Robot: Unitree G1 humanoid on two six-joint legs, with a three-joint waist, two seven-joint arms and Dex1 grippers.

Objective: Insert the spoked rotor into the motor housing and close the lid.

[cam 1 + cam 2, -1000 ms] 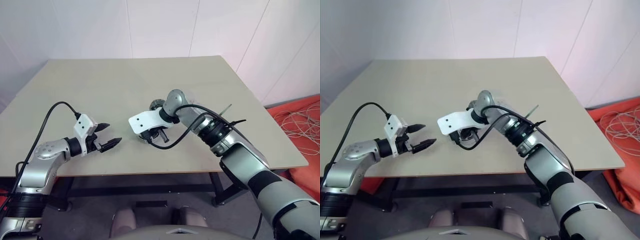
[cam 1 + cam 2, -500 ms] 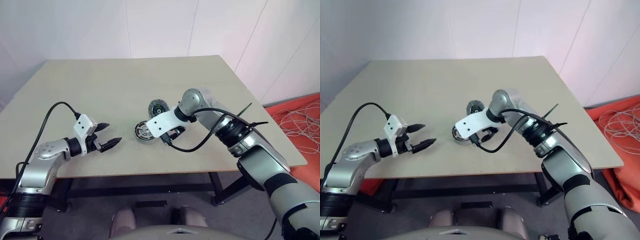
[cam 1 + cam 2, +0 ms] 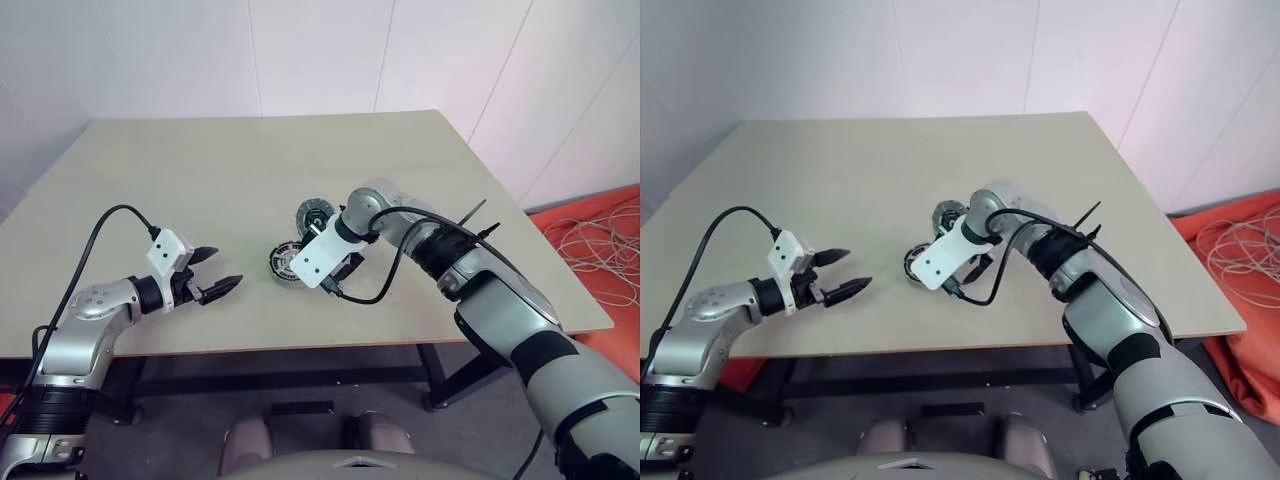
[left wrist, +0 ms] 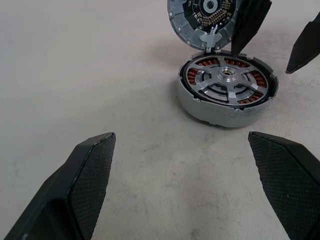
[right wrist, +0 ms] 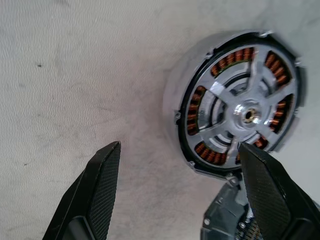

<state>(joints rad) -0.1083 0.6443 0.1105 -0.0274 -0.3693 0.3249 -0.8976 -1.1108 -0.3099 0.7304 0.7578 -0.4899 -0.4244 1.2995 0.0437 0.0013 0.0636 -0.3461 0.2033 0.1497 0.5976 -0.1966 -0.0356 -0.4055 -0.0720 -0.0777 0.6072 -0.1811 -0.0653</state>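
**Rotor seated, lid off**

Near table (image 3: 150,170) centre, toward the front edge, motor housing (image 4: 227,90) holds spoked rotor (image 5: 243,115); lid (image 4: 204,17) lies touching it, far side. Right end effector (image 5: 180,192) spread just above housing, gripping nothing. Left end effector (image 4: 192,187) spread, nr front edge, well apart.

Beige table (image 3: 200,170), white panelled wall (image 3: 300,50), orange sheet with cables (image 3: 600,250) at right.

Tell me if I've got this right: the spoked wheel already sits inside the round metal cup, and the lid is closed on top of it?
Not quite. The spoked rotor does sit inside the motor housing, but the lid is not closed on it: it lies on the table just beside the housing. The left wrist view shows this plainly.
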